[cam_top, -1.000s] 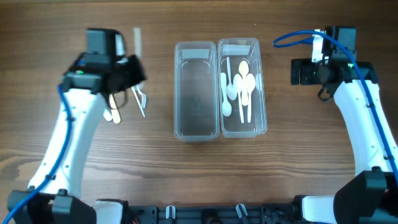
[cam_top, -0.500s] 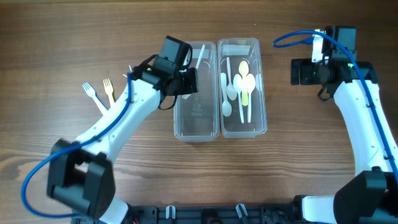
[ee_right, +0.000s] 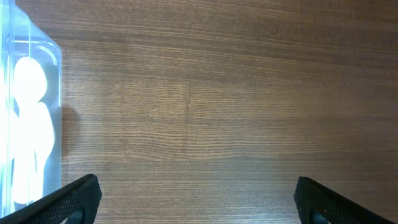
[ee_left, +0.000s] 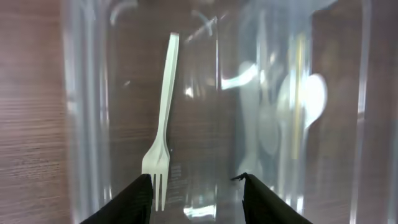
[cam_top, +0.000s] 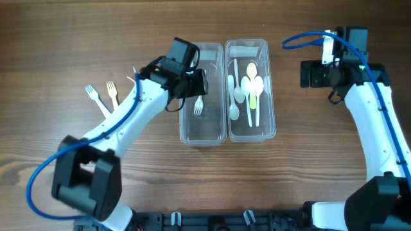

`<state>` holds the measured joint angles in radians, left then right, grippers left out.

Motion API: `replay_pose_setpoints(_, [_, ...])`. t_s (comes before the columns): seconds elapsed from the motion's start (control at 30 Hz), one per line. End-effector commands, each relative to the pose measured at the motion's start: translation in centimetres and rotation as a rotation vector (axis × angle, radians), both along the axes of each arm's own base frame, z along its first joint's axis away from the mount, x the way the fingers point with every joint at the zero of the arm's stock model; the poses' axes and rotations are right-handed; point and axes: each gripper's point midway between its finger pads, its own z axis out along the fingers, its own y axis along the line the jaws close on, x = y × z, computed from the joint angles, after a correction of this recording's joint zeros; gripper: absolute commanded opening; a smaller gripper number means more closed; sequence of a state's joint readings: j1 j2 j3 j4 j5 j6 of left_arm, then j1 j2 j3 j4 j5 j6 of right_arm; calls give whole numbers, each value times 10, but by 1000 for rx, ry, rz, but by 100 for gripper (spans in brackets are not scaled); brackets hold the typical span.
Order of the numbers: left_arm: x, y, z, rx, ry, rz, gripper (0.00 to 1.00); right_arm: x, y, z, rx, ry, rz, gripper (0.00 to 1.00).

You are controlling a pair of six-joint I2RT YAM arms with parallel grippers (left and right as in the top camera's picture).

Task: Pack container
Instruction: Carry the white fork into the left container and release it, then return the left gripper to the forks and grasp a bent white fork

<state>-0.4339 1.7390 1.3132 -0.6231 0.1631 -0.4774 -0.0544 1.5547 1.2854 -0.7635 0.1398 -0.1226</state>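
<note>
Near the middle of the desk [cam_top: 308,167], a little toward its far edge, two clear containers stand side by side and touch each other. Over the left container [cam_top: 205,126] hangs the left gripper [cam_top: 196,85] with its jaws apart, grasping nothing. The plastic fork [ee_left: 163,124] lies inside this container, free, with its tines just beside one finger [ee_left: 134,199]. The right container [cam_top: 250,47] holds several pale spoons [cam_top: 247,90]. Toward the left edge of the desk lie a white fork [cam_top: 93,96] and a yellowish fork [cam_top: 112,94]. The right gripper [cam_top: 311,74] is spread wide and empty, over bare wood beside the right container.
</note>
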Motion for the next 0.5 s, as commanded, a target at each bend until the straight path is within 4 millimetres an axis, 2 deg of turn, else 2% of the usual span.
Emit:
replay_pose_setpoints(0.0, [15,31,66,-55,-140,86,45,2,-4,12,-23,-29,-6,100])
replay_pose_setpoints(0.03, [16,41,71,-43,-151,112,45,2,-5,12,-24,-30,-6,100])
replay_pose_setpoints(0.1, [14,76,77,28,-160,200,44,2,-4,12,-23,-29,-6,100])
replay_pose_setpoints(0.17, [10,112,73,123,-140,289,42,2,-5,12,-24,-30,-6,100])
replay_pose_setpoints(0.23, [5,133,67,182,-108,338,41,2,-4,12,-23,-29,-6,100])
replay_pose_setpoints(0.33, [1,155,56,235,-61,384,39,2,-4,12,-23,-30,-6,100])
replay_pose_setpoints(0.47, [6,172,42,249,-23,424,37,2,-5,12,-24,-29,-6,100])
